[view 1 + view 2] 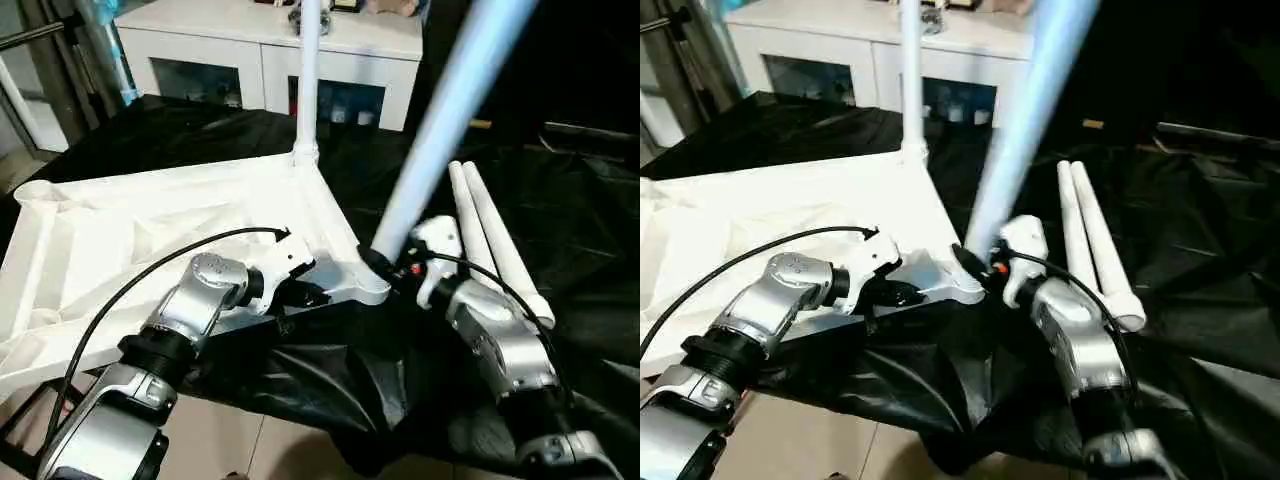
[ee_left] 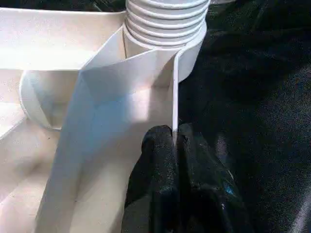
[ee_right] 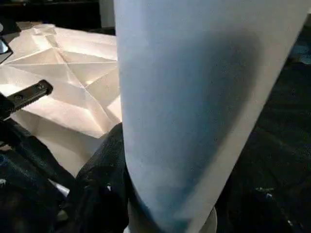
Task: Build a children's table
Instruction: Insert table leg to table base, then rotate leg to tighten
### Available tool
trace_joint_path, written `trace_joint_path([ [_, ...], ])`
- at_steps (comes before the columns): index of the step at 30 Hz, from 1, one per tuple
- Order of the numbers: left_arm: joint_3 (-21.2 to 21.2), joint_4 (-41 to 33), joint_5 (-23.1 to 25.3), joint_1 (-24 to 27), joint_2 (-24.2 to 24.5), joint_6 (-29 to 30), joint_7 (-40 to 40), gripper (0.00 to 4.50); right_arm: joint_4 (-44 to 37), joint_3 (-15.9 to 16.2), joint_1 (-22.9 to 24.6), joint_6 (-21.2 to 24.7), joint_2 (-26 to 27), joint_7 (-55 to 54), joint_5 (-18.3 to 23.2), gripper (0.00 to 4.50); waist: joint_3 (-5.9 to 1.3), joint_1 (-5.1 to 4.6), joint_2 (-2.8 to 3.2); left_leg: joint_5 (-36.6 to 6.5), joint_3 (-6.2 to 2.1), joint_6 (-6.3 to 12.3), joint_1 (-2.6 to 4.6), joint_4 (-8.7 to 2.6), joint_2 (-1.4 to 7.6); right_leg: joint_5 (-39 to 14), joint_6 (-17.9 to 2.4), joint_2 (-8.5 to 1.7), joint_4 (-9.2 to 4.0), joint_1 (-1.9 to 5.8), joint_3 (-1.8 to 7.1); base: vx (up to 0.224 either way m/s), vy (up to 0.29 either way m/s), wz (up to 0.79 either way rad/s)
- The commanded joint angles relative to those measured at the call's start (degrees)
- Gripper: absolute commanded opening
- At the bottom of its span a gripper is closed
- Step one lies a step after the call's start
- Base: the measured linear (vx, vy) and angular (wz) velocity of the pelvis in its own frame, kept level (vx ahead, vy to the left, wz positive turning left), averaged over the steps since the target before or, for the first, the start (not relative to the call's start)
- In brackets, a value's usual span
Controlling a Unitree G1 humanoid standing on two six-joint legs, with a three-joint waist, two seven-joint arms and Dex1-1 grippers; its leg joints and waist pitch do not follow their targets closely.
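Left gripper (image 2: 175, 145): pinching the thin side wall of the upturned tabletop (image 1: 120, 250) near its corner socket (image 1: 362, 285). Right gripper (image 1: 385, 262): clamping a tilted leg (image 1: 440, 110) at that socket, on black cloth (image 1: 580, 220).

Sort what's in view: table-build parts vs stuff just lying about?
Job:
- tabletop, underside up, left gripper shut on its rim
- leg already standing in the far corner
- leg held in right gripper
- two spare legs

Lying about:
- white cabinet
- black cloth

No legible text, label or number anywhere (plain surfaces).
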Motion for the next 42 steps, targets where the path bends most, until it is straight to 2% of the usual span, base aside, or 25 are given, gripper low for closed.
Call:
trace_joint_path([
  [1,0.5,-0.6,-0.3,-1.1,0.5,-1.3,-0.3,0.00,5.1,3.5,2.4,4.4,-0.4,2.5,-2.1,1.89,-2.97,0.11,0.17,-19.0,-1.27,0.62,0.50,-4.60,2.31,-27.0,-7.7,-5.18,-6.11,1.54,2.96,0.000,0.000,0.00],
  [2,0.5,-0.3,-0.3,-1.3,0.6,-1.7,-0.7,0.00,5.9,3.7,2.0,4.1,-0.5,3.2,-2.2,1.89,-3.00,0.07,-0.10,-18.7,-1.22,0.66,0.38,-4.68,2.34,-25.6,-8.1,-5.11,-5.97,1.63,2.99,0.000,0.000,0.00],
  [6,-0.1,0.8,-0.6,-2.2,1.5,-4.8,-4.1,0.00,10.9,4.1,-0.9,2.2,-0.6,7.7,-1.9,1.89,-3.10,-0.19,-0.09,-19.1,-1.22,0.76,0.33,-4.59,2.19,-25.3,-8.8,-5.22,-5.93,1.73,2.91,0.000,0.000,0.00],
  [10,-0.4,0.4,-1.8,-2.1,2.4,-8.1,-8.9,0.00,11.9,5.4,-1.6,1.6,-1.5,13.2,-1.6,1.89,-3.10,-0.49,-0.20,-19.6,-1.30,0.82,0.41,-4.75,2.40,-25.2,-8.9,-5.17,-5.91,1.70,2.97,0.000,0.000,0.00],
  [11,-1.0,-0.1,-1.9,-1.8,3.1,-8.7,-10.8,0.00,11.7,6.1,-1.3,1.4,-2.1,15.8,-1.7,1.89,-3.14,-0.31,-0.60,-19.0,-1.30,1.09,0.39,-4.75,2.47,-25.1,-9.1,-5.32,-5.71,1.70,3.03,0.000,0.000,0.00],
  [13,-1.1,-0.2,-1.9,-1.7,3.2,-8.7,-11.1,0.00,11.7,6.2,-1.3,1.4,-2.3,16.3,-1.7,1.89,-3.11,-0.37,-0.56,-19.0,-1.24,1.19,0.38,-4.79,2.51,-25.1,-9.1,-5.32,-5.83,1.68,3.06,0.000,0.000,0.00],
  [14,-1.3,-0.3,-1.9,-1.7,3.6,-9.6,-12.0,0.00,11.4,6.8,-1.0,0.9,-2.9,18.0,-2.0,1.89,-3.13,-0.40,-1.07,-18.9,-1.19,1.10,0.43,-4.90,2.72,-23.5,-9.7,-5.23,-5.70,1.61,3.08,0.000,0.000,0.00],
  [18,-0.8,0.3,-2.4,-2.2,4.1,-11.0,-13.5,0.00,10.5,7.5,-0.1,-0.4,-4.0,21.7,-2.1,1.89,-3.10,-0.08,-1.01,-19.2,-1.16,0.76,0.53,-5.03,2.83,-22.5,-10.4,-5.38,-5.56,1.61,3.19,0.000,0.000,0.00],
  [20,-0.3,0.3,-2.8,-2.3,4.2,-10.9,-14.1,0.00,9.5,7.7,0.6,-0.5,-4.3,22.9,-1.7,1.89,-3.07,0.02,-1.23,-19.3,-1.18,0.60,0.56,-5.10,2.84,-22.6,-10.5,-5.40,-5.53,1.64,3.16,0.000,0.000,0.00],
  [25,0.7,0.7,-3.0,-2.6,4.4,-10.5,-13.6,0.00,10.0,7.3,0.9,-1.2,-3.9,23.0,-1.8,1.89,-3.00,0.38,-1.25,-19.6,-1.21,0.33,0.68,-5.18,2.88,-23.7,-10.2,-5.51,-5.66,1.54,3.22,0.000,0.000,0.00],
  [28,1.7,2.1,-2.5,-3.6,3.6,-9.2,-10.5,0.00,13.9,4.8,-1.1,-1.7,-2.2,17.5,-2.2,1.89,-2.89,0.25,-1.20,-21.1,-1.33,-0.21,0.79,-5.21,2.81,-26.2,-9.8,-5.58,-5.87,1.34,3.14,0.000,0.000,0.00],
  [29,2.1,2.3,-2.4,-3.9,3.2,-8.6,-9.4,0.00,16.3,3.7,-2.3,-2.3,-1.4,13.4,-3.0,1.89,-2.73,0.19,-0.88,-22.2,-1.50,-0.80,0.91,-5.25,2.78,-28.3,-9.5,-5.71,-6.02,1.11,3.04,0.000,0.000,0.00],
  [33,3.0,2.8,-1.3,-5.0,1.8,-5.5,-4.3,0.00,22.3,1.1,-5.7,-3.5,0.4,1.7,-4.9,1.89,-2.57,-0.68,-1.04,-24.9,-1.94,-2.18,0.97,-5.30,2.63,-33.7,-7.3,-5.67,-6.60,0.87,2.66,0.000,0.000,0.00],
  [34,3.7,3.5,0.1,-6.3,0.3,-2.3,1.1,0.00,24.9,0.2,-7.3,-3.6,1.5,-3.0,-5.3,1.89,-2.63,-0.66,-0.58,-25.7,-1.91,-2.10,1.30,-5.11,2.54,-34.2,-7.0,-5.71,-6.75,0.58,2.71,0.000,0.000,0.00],
  [35,3.7,3.5,0.1,-6.4,0.2,-2.1,1.6,0.00,25.1,0.1,-7.5,-3.6,1.7,-3.4,-5.2,1.89,-2.56,-0.82,-0.71,-26.0,-1.84,-2.15,1.33,-5.04,2.52,-34.2,-7.2,-5.65,-6.84,0.35,2.74,0.000,0.000,0.00],
  [36,4.8,4.1,0.9,-7.8,-1.9,1.2,7.3,0.00,27.6,-1.0,-9.3,-2.8,3.2,-8.1,-5.0,1.89,-2.61,-0.83,-0.78,-25.7,-1.87,-2.01,1.32,-5.01,2.45,-33.7,-7.4,-5.60,-6.85,0.53,2.61,0.000,0.000,0.00],
  [37,4.8,4.1,0.9,-7.9,-2.0,1.4,7.5,0.00,27.7,-1.0,-9.3,-2.8,3.3,-8.2,-4.9,1.89,-2.70,-0.83,-0.74,-25.4,-1.77,-2.00,1.33,-4.95,2.48,-33.0,-7.7,-5.56,-6.73,0.52,2.65,0.000,0.000,0.00],
  [38,5.6,4.4,1.3,-8.8,-4.1,3.8,12.3,0.00,29.9,-1.5,-10.8,-2.5,4.5,-12.3,-5.2,1.89,-2.69,-0.54,-0.59,-24.6,-1.69,-1.52,1.40,-4.91,2.40,-32.0,-8.0,-5.59,-6.92,0.45,2.70,0.000,0.000,0.00],
  [40,6.6,4.7,1.7,-9.8,-7.0,6.7,18.4,0.00,32.9,-1.9,-12.6,-2.3,6.2,-17.1,-5.4,1.89,-2.63,-0.66,-0.60,-24.3,-1.63,-1.86,1.25,-5.06,2.52,-29.8,-8.8,-5.35,-6.69,0.51,2.64,0.000,0.000,0.00],
  [42,7.0,4.7,1.6,-10.1,-9.8,8.1,22.3,0.00,35.3,-2.9,-14.2,-2.5,8.1,-20.3,-4.4,1.89,-2.87,-0.34,-0.65,-22.4,-1.44,-1.22,0.95,-5.05,2.46,-26.3,-9.5,-5.38,-6.40,0.89,2.83,0.000,0.000,0.00],
])
